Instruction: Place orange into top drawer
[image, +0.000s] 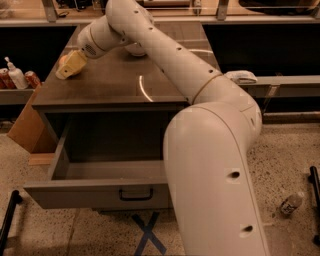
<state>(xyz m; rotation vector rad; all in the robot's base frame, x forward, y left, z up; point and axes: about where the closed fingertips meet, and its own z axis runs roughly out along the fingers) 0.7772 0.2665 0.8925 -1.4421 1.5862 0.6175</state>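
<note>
Gripper (68, 67) at the tabletop's (115, 87) left edge nr the back corner, right over the orange (62, 58) (mostly hidden). Claw state: can't tell. Top drawer (95, 193) hangs open.

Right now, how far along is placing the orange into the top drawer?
Done: the top drawer stands open, nothing in its visible part. In hand: the pincer is at the orange on the cabinet top; can't tell if it is open or closed, so whether it has a grasp yet is unclear. Left: lift the orange and lower it into the drawer.
</note>
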